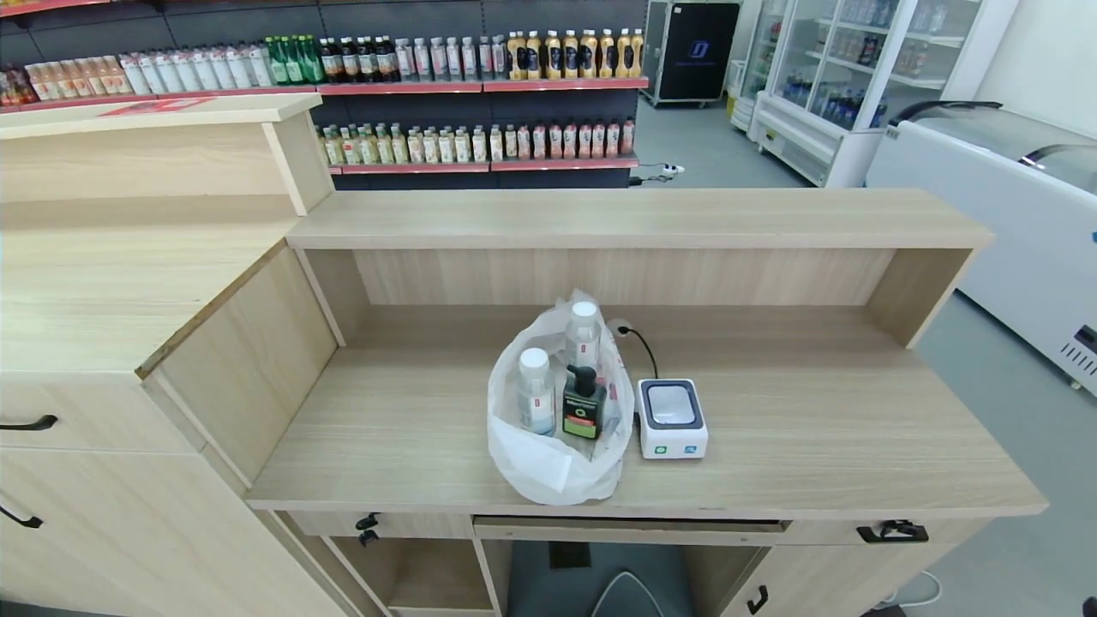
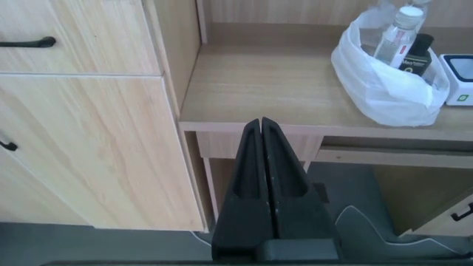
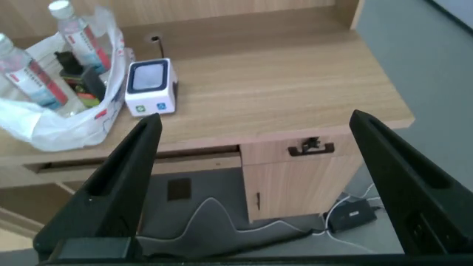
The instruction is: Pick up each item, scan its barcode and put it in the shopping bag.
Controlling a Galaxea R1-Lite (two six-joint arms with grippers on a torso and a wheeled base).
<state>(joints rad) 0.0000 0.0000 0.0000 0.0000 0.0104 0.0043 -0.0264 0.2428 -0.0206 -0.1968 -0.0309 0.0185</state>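
Observation:
A white plastic shopping bag (image 1: 548, 463) stands open at the middle of the wooden counter (image 1: 814, 411). Inside it stand two clear bottles with white caps (image 1: 536, 390) (image 1: 584, 334) and a dark pump bottle (image 1: 584, 403). A white barcode scanner (image 1: 672, 417) sits right beside the bag, its cable running to the back. My left gripper (image 2: 261, 122) is shut with nothing in it, held high in front of the counter's edge, left of the bag (image 2: 384, 81). My right gripper (image 3: 255, 125) is open wide and empty, higher than the counter top, off to the right of the scanner (image 3: 151, 87).
A raised shelf (image 1: 634, 218) runs along the back of the counter and a taller cabinet (image 1: 128, 283) stands to the left. Drawer handles (image 1: 891, 531) sit under the counter's front edge. Store shelves of bottles (image 1: 480, 60) and freezers (image 1: 1011, 231) stand beyond.

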